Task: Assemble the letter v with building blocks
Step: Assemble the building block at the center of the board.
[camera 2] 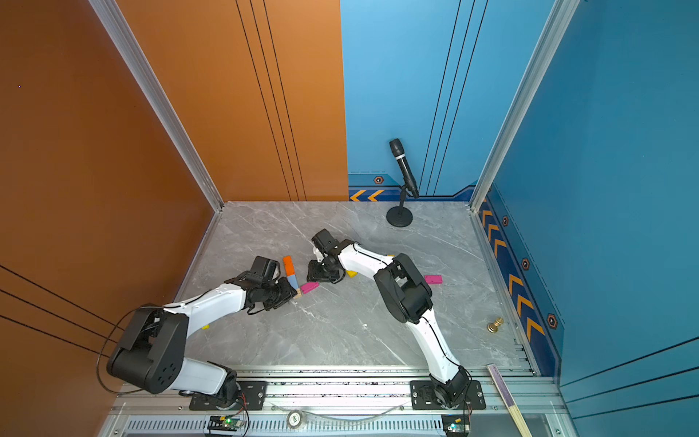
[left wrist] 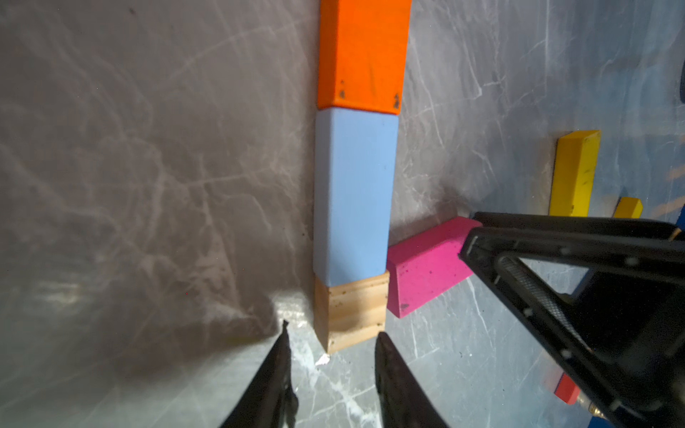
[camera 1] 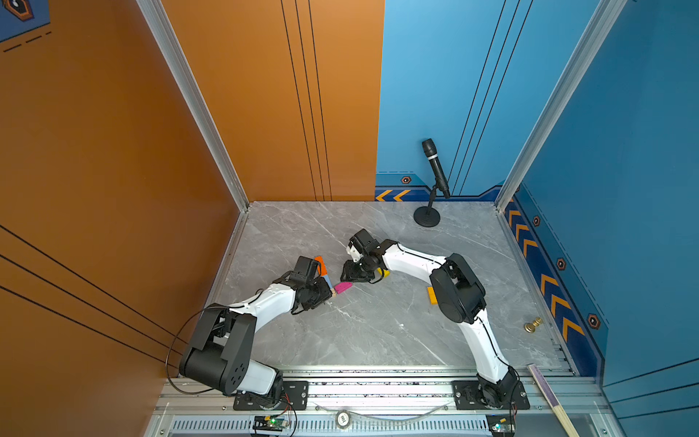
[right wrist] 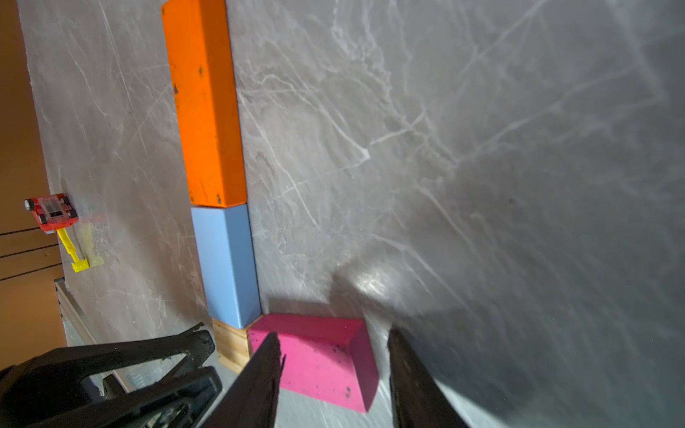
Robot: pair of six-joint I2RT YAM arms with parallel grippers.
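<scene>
An orange block (left wrist: 363,55), a light blue block (left wrist: 356,192) and a plain wood cube (left wrist: 352,311) lie end to end in one straight line; both top views show that line (camera 2: 294,282). A pink block (right wrist: 318,355) slants off the wood cube's corner. My left gripper (left wrist: 333,331) is open, its tips just short of the wood cube and holding nothing. My right gripper (right wrist: 335,335) is open and straddles the pink block's outer end; one finger overlaps it, the other stands clear. In a top view the two grippers (camera 1: 328,298) (camera 1: 350,280) nearly meet.
A yellow block (left wrist: 574,174), a smaller yellow one (left wrist: 628,208) and a red one (left wrist: 567,389) lie behind my right gripper. Another pink block (camera 2: 433,279) and an amber block (camera 1: 432,295) sit by my right arm. A microphone stand (camera 1: 426,217), brass knob (camera 1: 532,325) and toy car (right wrist: 52,213) stand apart.
</scene>
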